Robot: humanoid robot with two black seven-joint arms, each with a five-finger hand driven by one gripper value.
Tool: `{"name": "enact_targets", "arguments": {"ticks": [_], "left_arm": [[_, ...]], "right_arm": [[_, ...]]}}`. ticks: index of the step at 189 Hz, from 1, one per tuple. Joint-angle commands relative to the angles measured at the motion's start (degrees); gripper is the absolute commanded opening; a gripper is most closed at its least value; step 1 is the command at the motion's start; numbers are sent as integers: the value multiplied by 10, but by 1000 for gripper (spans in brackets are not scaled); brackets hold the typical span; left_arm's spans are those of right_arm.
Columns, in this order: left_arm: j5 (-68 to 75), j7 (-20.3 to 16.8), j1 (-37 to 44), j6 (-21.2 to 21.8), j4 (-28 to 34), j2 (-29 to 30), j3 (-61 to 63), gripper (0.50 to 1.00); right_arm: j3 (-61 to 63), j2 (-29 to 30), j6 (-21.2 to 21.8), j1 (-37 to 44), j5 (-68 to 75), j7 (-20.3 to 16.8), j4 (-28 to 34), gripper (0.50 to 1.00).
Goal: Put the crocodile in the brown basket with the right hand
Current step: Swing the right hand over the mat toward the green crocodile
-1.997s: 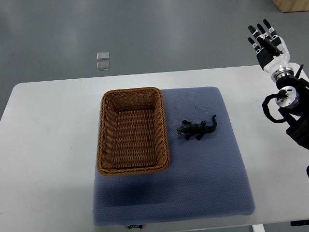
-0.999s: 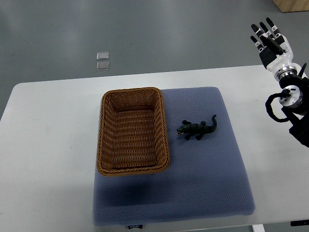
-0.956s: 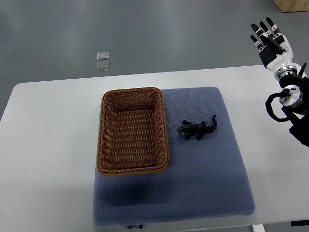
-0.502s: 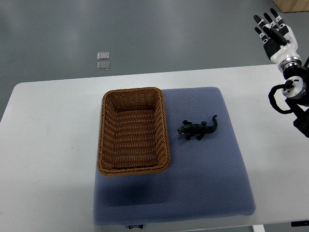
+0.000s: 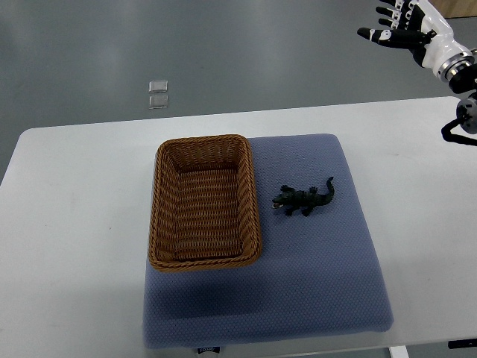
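A small dark green crocodile (image 5: 303, 199) lies on the blue mat (image 5: 313, 268), its head toward the basket and its tail pointing up and right. The brown wicker basket (image 5: 205, 257) stands just left of it, holding nothing. My right hand (image 5: 402, 28) is high at the top right corner, far above and to the right of the crocodile, with its fingers spread and holding nothing. The left arm does not show.
The blue mat rests on a white table (image 5: 74, 224). Two small clear squares (image 5: 158, 94) lie on the grey floor beyond the table's far edge. A wooden corner (image 5: 460, 7) shows at the top right.
My right hand has risen toward the top right corner and turned so its fingers point left. The crocodile and the basket have stayed put.
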Motion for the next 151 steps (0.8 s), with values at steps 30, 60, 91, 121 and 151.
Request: {"name": "enact_targets", "arguments": {"ticks": [30, 60, 91, 121, 151], "left_arm": [[0, 0, 0, 0, 0, 0, 0, 1000], [0, 0, 0, 0, 0, 0, 0, 1000], [0, 0, 0, 0, 0, 0, -1, 1000], [0, 0, 0, 0, 0, 0, -1, 1000], [0, 0, 0, 0, 0, 0, -1, 1000]], "right_arm": [[-210, -65, 56, 166, -176, 0, 84, 924], [-334, -72, 114, 280, -265, 0, 135, 924], [-434, -72, 145, 353, -358, -1, 207, 923], [-483, -60, 159, 365, -387, -33, 232, 924], [-490, -40, 160, 349, -390, -87, 233, 921]]}}
